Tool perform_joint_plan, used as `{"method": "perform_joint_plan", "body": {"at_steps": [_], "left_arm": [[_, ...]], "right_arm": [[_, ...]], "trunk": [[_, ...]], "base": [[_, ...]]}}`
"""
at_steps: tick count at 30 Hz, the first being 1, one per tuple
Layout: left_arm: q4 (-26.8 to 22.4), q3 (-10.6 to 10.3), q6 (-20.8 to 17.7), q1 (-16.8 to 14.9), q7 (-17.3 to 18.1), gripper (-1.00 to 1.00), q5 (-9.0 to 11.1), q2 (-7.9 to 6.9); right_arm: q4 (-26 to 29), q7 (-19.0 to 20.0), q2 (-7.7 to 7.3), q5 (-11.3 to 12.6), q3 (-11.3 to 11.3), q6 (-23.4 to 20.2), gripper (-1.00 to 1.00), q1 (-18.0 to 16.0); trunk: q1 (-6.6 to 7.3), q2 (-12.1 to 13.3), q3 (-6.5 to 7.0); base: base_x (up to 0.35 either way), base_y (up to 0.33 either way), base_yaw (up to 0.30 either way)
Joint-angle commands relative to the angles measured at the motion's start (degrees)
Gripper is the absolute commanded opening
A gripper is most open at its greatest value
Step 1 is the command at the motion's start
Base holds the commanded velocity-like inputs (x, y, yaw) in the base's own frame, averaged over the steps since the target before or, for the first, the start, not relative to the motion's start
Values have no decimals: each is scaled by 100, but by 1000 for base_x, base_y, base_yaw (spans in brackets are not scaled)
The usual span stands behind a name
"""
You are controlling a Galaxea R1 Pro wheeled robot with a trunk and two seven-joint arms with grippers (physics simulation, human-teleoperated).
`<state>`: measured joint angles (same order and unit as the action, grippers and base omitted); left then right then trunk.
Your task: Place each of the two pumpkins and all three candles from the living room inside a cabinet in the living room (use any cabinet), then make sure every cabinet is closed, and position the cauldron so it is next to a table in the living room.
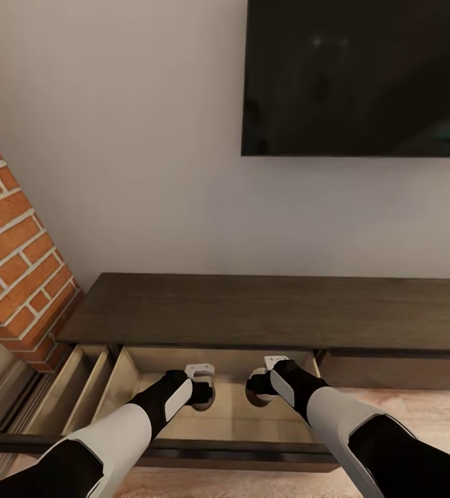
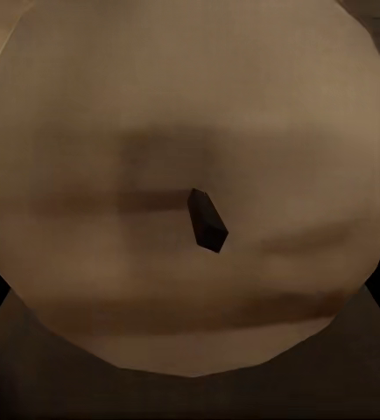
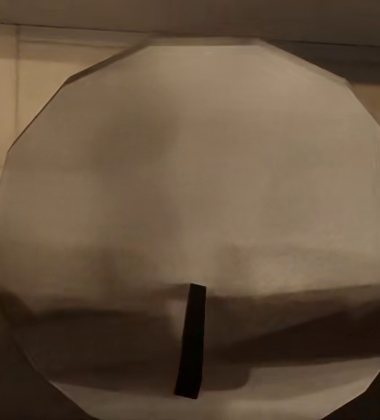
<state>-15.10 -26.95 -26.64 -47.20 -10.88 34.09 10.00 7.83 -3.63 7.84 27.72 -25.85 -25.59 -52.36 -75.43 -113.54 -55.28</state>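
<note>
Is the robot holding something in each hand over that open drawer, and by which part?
It looks so: a candle in the left hand and another in the right hand, each seemingly gripped by its sides, wick end toward the wrist camera.

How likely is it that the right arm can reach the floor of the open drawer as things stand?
Probably yes. The right gripper hangs just above the open drawer of the cabinet, with a candle in it, and nothing lies between it and the bare drawer floor.
</note>
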Motion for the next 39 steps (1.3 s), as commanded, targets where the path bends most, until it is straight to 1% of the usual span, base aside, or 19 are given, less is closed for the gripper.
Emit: {"method": "perform_joint_plan", "body": {"at_steps": [1,7,10,13,39], "left_arm": [[-11,-21,-35,-3,-37,-100,36,0],[-10,-21,-56,0,-26,-100,36,0],[-10,-21,-39,-3,102,-100,36,0],[-12,-21,-31,-3,159,-100,35,0],[-17,-21,-25,0,174,-100,37,0]], "right_arm": [[13,-39,-1,59,-40,-30,-100,-2],[8,-40,-1,59,-35,-26,-100,-2],[8,-38,-1,54,-39,-25,-100,-2],[8,-36,-1,51,-42,-25,-100,-2],[0,-32,16,50,-43,3,-100,-2]], "trunk": [[1,-2,-14],[1,-2,-69],[1,-2,-96],[1,-2,-124],[1,-2,-363]], "base": [[1,0,0],[0,0,0],[0,0,0],[0,0,0],[0,0,0]]}}
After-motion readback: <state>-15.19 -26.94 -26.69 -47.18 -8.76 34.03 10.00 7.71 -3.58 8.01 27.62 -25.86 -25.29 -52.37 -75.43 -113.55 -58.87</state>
